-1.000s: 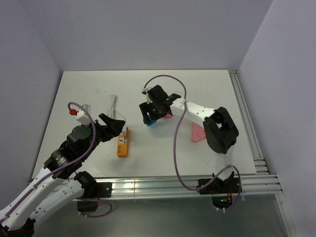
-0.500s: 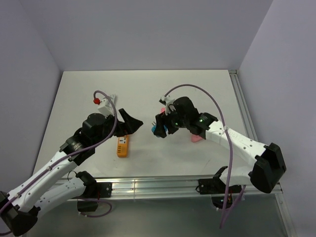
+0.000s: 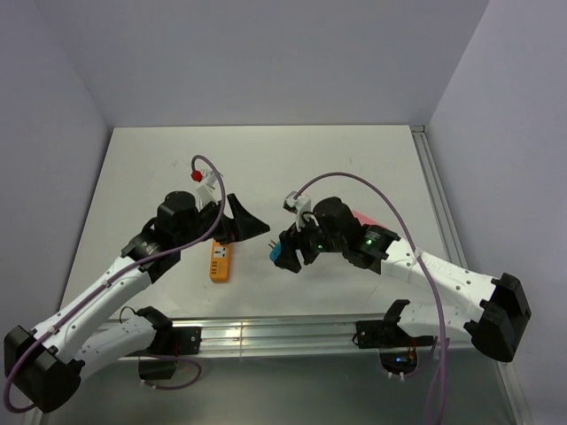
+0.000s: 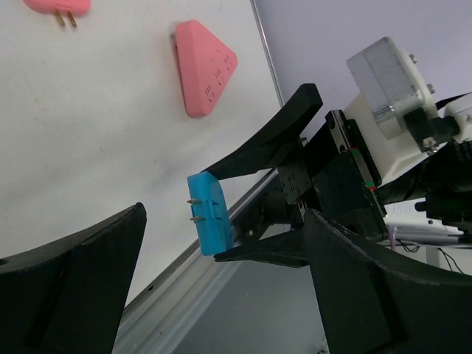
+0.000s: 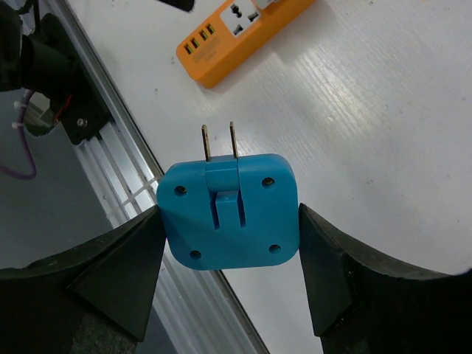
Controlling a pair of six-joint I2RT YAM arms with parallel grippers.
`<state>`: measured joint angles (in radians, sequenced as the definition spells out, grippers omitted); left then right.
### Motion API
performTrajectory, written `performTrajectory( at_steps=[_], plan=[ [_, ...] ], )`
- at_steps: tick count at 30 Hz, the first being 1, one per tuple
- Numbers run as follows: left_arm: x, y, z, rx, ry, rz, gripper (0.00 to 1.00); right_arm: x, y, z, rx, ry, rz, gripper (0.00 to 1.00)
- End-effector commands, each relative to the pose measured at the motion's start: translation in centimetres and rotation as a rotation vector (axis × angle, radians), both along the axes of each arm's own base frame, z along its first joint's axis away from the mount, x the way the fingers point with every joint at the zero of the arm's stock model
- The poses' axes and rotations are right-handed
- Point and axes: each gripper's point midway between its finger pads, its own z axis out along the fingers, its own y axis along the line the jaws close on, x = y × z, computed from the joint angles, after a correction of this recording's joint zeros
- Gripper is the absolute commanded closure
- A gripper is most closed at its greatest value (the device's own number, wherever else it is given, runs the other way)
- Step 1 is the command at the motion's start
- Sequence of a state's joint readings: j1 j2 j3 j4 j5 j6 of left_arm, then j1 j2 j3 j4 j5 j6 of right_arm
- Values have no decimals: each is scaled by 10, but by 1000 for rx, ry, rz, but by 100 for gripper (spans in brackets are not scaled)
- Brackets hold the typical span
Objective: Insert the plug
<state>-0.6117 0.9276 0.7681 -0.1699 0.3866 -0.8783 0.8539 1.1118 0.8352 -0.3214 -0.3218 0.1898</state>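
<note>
My right gripper (image 3: 285, 253) is shut on the blue plug (image 5: 230, 210), one finger on each side, and holds it above the table near the front edge. Its two metal prongs point at the orange power strip (image 5: 243, 29). The plug also shows in the top view (image 3: 283, 256) and in the left wrist view (image 4: 210, 214). My left gripper (image 3: 249, 225) is open and empty. It hovers above the strip's far end, left of the plug, and faces the plug. Its fingers (image 4: 74, 287) frame the plug without touching it.
The orange power strip (image 3: 220, 260) lies on the table under my left gripper. A pink triangular socket block (image 4: 203, 74) lies further right, partly hidden by the right arm in the top view (image 3: 361, 219). A pink plug (image 4: 55, 6) lies beyond it. Aluminium rails (image 3: 292, 335) line the front edge.
My right arm has carried the blue plug from mid-table towards the front edge and the power strip. My left arm has swung right, its open gripper now facing the plug.
</note>
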Motion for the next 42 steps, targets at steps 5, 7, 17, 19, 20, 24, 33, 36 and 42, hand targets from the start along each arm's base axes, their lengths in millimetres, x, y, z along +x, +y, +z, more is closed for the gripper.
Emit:
performTrajectory(
  at_steps=[5,7,17,19,20,24,33,36,42],
  plan=[
    [-14,-8,-7,-36,30,-105,8,-2,10,33,119,-122,4,100],
    [-17,-9,-14,-33,43,-117,9,-3,11,36,126,-131,0,100],
    [-25,-17,-23,-82,84,-177,14,-6,9,38,110,-141,8,100],
    [-24,-18,-21,-91,67,-181,15,-6,9,38,110,-142,7,100],
    [-25,-18,-21,-91,69,-186,15,-6,9,38,111,-141,6,100],
    [-27,-20,-27,-99,91,-200,17,-7,10,41,118,-149,12,100],
    [-29,-24,-39,-105,127,-228,24,-11,14,47,125,-159,37,100],
    [-30,-25,-40,-107,136,-235,26,-12,16,46,124,-159,44,100],
    [-37,-32,-42,-115,150,-281,32,-11,19,45,105,-163,44,100]
  ],
)
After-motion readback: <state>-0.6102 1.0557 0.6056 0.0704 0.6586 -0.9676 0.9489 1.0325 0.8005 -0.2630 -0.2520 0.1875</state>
